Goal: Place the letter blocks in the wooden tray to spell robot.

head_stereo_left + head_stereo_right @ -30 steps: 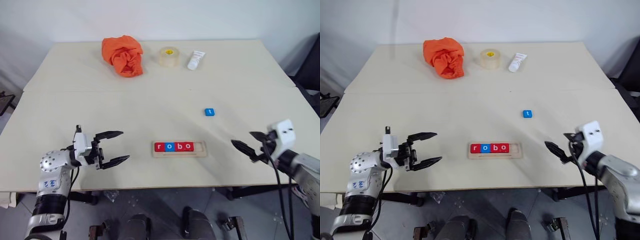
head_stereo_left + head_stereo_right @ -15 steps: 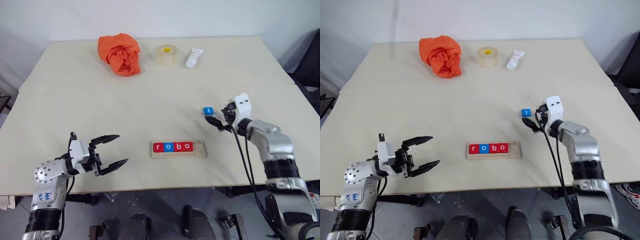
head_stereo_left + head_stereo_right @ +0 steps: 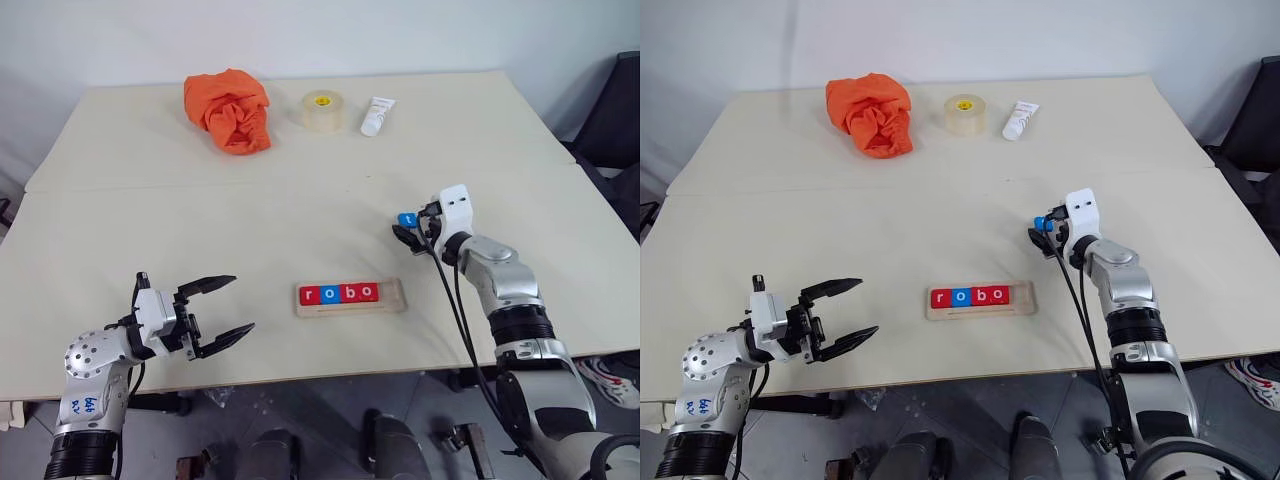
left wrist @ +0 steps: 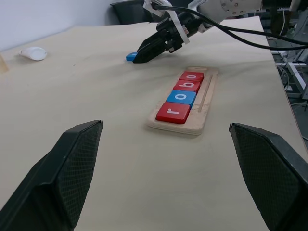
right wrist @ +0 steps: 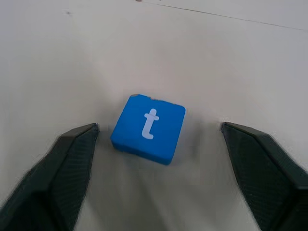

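The wooden tray (image 3: 392, 298) lies near the table's front edge and holds red r (image 3: 309, 295), blue o (image 3: 331, 294), red b (image 3: 350, 293) and red o (image 3: 369, 292); its right end is bare. A blue t block (image 3: 406, 218) rests flat on the table, beyond the tray and to its right. My right gripper (image 3: 404, 228) is low over the table at this block. In the right wrist view the t block (image 5: 149, 129) sits between the open fingers (image 5: 72, 163) with a gap on each side. My left gripper (image 3: 241, 303) hangs open, left of the tray, holding nothing.
At the table's far side lie a crumpled orange cloth (image 3: 228, 108), a tan tape roll (image 3: 319, 109) and a white tube (image 3: 377, 115). A seam crosses the tabletop beyond the t block. A dark chair (image 3: 615, 120) stands off the right edge.
My right arm has swung from the table's front right corner forward and left to the blue t block. The left gripper has stayed put and open. The camera view has shifted slightly.
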Tool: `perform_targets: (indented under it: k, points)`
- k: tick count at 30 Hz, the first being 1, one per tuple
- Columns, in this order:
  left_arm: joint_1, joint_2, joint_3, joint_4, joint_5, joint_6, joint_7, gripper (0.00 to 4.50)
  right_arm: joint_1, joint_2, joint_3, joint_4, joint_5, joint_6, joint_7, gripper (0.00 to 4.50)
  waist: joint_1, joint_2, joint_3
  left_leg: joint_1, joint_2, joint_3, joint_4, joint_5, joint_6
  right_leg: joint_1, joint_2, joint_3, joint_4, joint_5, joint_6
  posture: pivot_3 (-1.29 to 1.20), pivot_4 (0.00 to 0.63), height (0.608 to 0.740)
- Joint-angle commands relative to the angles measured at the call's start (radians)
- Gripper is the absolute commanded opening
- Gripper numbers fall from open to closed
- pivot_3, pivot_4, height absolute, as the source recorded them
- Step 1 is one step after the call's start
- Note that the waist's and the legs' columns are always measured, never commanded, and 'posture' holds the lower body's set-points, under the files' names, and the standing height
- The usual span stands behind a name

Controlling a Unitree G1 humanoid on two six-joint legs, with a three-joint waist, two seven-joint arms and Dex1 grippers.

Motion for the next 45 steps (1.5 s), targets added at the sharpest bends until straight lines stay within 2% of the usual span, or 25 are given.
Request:
perform_targets:
  k: [1,5,6,9,14,18,21,26,29,35,43,44,45]
  points:
    - [-0.012,0.017,0.015,-0.024,-0.026,-0.005,-0.008,4.50,0.036,0.019,0.011,-0.032,-0.018,0.033,-0.030,2.88,0.000,0.000,0.000,0.000,0.000,0.001,0.000,0.000,0.000,0.000,0.000,0.001,0.000,0.000,0.000,0.00,0.150,0.740]
    - [-0.039,0.018,0.006,-0.004,-0.024,-0.002,-0.019,4.50,0.032,0.033,0.005,-0.031,-0.017,0.028,-0.051,1.54,0.001,0.000,0.000,0.001,0.001,0.002,0.001,0.000,0.000,0.000,0.001,0.002,0.002,0.000,-0.001,0.00,0.150,0.740]
    - [-0.047,0.018,0.003,0.002,-0.023,-0.001,-0.023,4.50,0.029,0.036,0.004,-0.028,-0.017,0.025,-0.056,1.46,0.001,0.000,0.000,0.001,0.001,0.002,0.002,0.000,0.000,0.000,0.001,0.002,0.002,0.000,-0.001,0.00,0.150,0.740]
    - [-0.064,0.015,-0.003,0.015,-0.021,0.001,-0.032,4.50,0.028,0.042,-0.004,-0.036,-0.014,0.021,-0.075,1.46,0.000,0.000,0.000,0.002,0.001,0.003,0.002,0.000,0.000,0.000,0.001,0.003,0.003,0.001,-0.001,0.00,0.150,0.740]
    - [-0.091,0.015,-0.008,0.042,-0.020,0.005,-0.048,4.50,0.110,0.018,-0.028,-0.251,0.008,0.082,-0.098,1.46,0.003,0.000,0.000,0.002,0.005,0.003,0.002,0.000,0.000,-0.001,0.001,0.004,0.004,0.000,-0.002,0.00,0.150,0.740]
    - [-0.105,0.017,-0.015,0.058,-0.024,0.008,-0.070,4.50,0.236,0.010,-0.060,-0.517,0.035,0.224,-0.131,1.46,0.003,0.000,0.000,-0.001,0.006,0.004,0.002,-0.002,0.000,-0.004,0.001,0.004,0.003,0.000,-0.002,0.00,0.150,0.740]
    - [-0.119,0.019,-0.022,0.070,-0.032,0.020,-0.097,4.50,0.402,0.015,-0.092,-0.790,0.048,0.369,-0.181,1.46,0.008,0.000,0.000,-0.002,0.005,0.005,0.002,-0.003,0.000,-0.005,0.003,0.003,0.003,0.000,-0.002,0.00,0.150,0.740]
    - [-0.145,0.024,-0.024,0.097,-0.033,0.029,-0.121,4.50,0.596,0.039,-0.135,-1.066,0.074,0.531,-0.228,1.46,0.020,0.000,0.000,-0.002,0.005,0.008,0.002,-0.004,-0.001,-0.006,0.005,0.004,0.002,-0.001,-0.003,0.00,0.150,0.740]
    - [-0.163,0.024,-0.026,0.117,-0.029,0.028,-0.131,4.50,0.661,0.047,-0.144,-1.129,0.080,0.559,-0.239,1.46,0.024,0.000,0.000,-0.001,0.006,0.009,0.002,-0.004,-0.001,-0.006,0.006,0.005,0.003,-0.001,-0.003,0.00,0.150,0.740]
    - [-0.194,0.017,-0.038,0.139,-0.021,0.027,-0.141,4.50,0.677,0.075,-0.149,-1.136,0.095,0.566,-0.251,1.46,0.026,0.000,0.000,0.000,0.007,0.010,0.002,-0.004,-0.001,-0.006,0.007,0.005,0.004,-0.001,-0.004,0.00,0.150,0.740]
    - [-0.200,0.018,-0.037,0.147,-0.019,0.024,-0.144,4.50,0.705,0.044,-0.149,-1.153,0.115,0.530,-0.206,4.16,0.026,0.000,0.000,0.000,0.007,0.010,0.002,-0.005,0.000,-0.006,0.007,0.005,0.003,-0.001,-0.005,0.00,0.150,0.740]
    - [-0.202,0.018,-0.037,0.148,-0.019,0.024,-0.144,4.50,0.708,0.028,-0.148,-1.156,0.120,0.526,-0.191,4.45,0.026,0.000,0.000,0.000,0.007,0.010,0.002,-0.005,0.000,-0.006,0.007,0.005,0.003,-0.001,-0.005,0.00,0.150,0.740]
    - [-0.203,0.017,-0.038,0.149,-0.019,0.024,-0.144,4.50,0.710,0.011,-0.146,-1.158,0.122,0.517,-0.175,4.45,0.026,0.000,0.000,0.000,0.007,0.010,0.002,-0.005,0.000,-0.006,0.007,0.005,0.003,-0.001,-0.005,0.00,0.150,0.740]
